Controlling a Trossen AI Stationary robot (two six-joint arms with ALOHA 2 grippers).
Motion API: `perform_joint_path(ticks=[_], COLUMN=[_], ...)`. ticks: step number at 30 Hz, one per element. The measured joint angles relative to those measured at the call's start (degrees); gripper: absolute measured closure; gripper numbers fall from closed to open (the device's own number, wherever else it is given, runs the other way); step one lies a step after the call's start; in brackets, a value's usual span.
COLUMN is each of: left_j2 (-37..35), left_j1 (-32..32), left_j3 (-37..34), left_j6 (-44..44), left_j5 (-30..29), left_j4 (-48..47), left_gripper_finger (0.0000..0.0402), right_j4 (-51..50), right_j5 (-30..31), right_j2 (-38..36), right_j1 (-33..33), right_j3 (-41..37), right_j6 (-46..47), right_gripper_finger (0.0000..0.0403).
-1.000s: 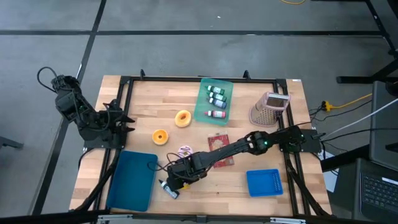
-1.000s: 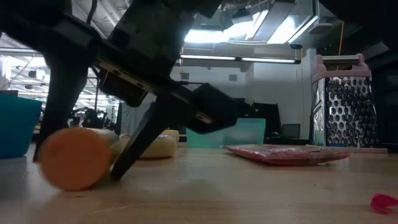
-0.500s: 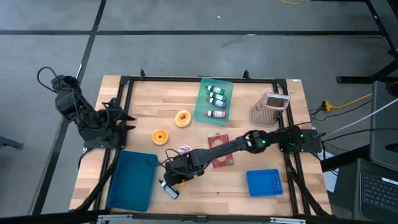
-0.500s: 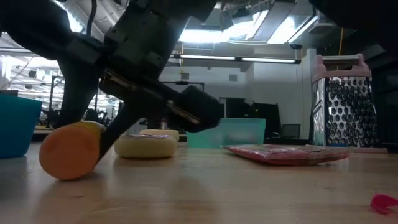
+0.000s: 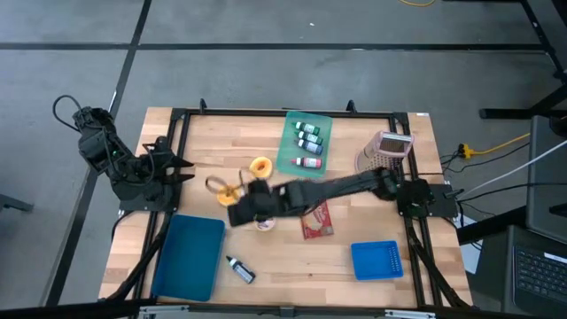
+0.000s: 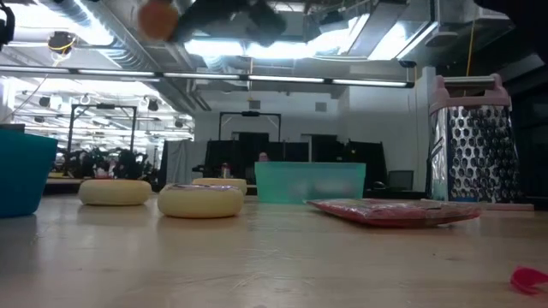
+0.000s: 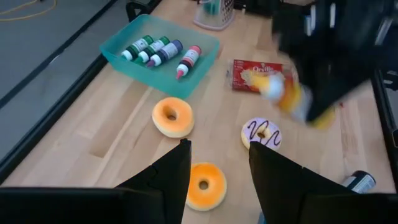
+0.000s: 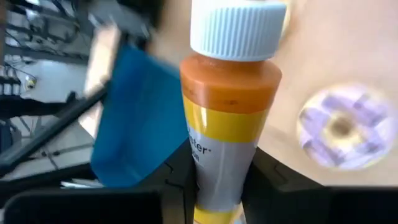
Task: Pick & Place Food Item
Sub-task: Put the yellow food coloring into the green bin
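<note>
A sauce bottle [image 8: 227,118] with an orange and yellow body and a white ribbed cap is held by the right tool [image 8: 217,186], whose fingers are closed on its lower part, high above the tabletop [image 5: 381,204] near the blue bin [image 5: 190,257]. The left tool [image 7: 217,177] is parked at the left edge with fingers apart and nothing held. The bottle could be dropped if it slips from the thin grip, or the purple-iced donut [image 8: 342,127] below could be knocked. On the red packet [image 7: 255,71] "Orville" seems to be printed; the bottle's label is too hidden to be read.
</note>
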Motion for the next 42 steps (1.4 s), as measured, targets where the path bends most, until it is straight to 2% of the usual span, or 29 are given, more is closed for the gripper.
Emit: perform_joint_path(ticks=[4,9,15,18,23,29,33,42], left_j2=[0.0,0.0,0.0,0.0,0.0,0.0,0.0,0.0], left_j1=[0.0,0.0,0.1,0.1,0.7,4.2,7.1,11.6], left_j3=[0.0,0.0,0.0,0.0,0.0,0.0,0.0,0.0], left_j6=[0.0,-0.2,-2.8,-4.7,-11.3,-17.1,-17.1,-19.0], left_j5=[-1.0,-3.1,-6.2,-8.7,-13.9,-15.1,-15.2,-15.1], left_j4=[0.0,0.0,-0.6,-1.1,-4.7,-8.8,-8.8,-8.8], left_gripper_finger=[0.0245,0.0245,0.0245,0.0245,0.0245,0.0245,0.0245,0.0245], right_j4=[-7.1,-18.7,-30.5,-33.0,-34.3,-35.0,-32.0,-20.9], right_j5=[1.4,-0.3,-3.5,-5.1,-6.2,-8.3,-8.6,-10.4], right_j2=[-5.2,-10.0,-11.0,-10.8,-10.0,-9.3,-9.2,-9.2], right_j1=[-4.1,-11.7,-21.1,-26.0,-32.9,-38.1,-38.9,-39.2], right_j3=[0.1,0.1,0.1,0.1,0.1,-3.3,-9.9,-29.9], right_j6=[-9.4,-25.4,-46.3,-57.3,-71.4,-81.3,-85.9,-93.2], right_gripper_finger=[0.0316,0.0316,0.0315,0.0315,0.0314,0.0314,0.0314,0.0314])
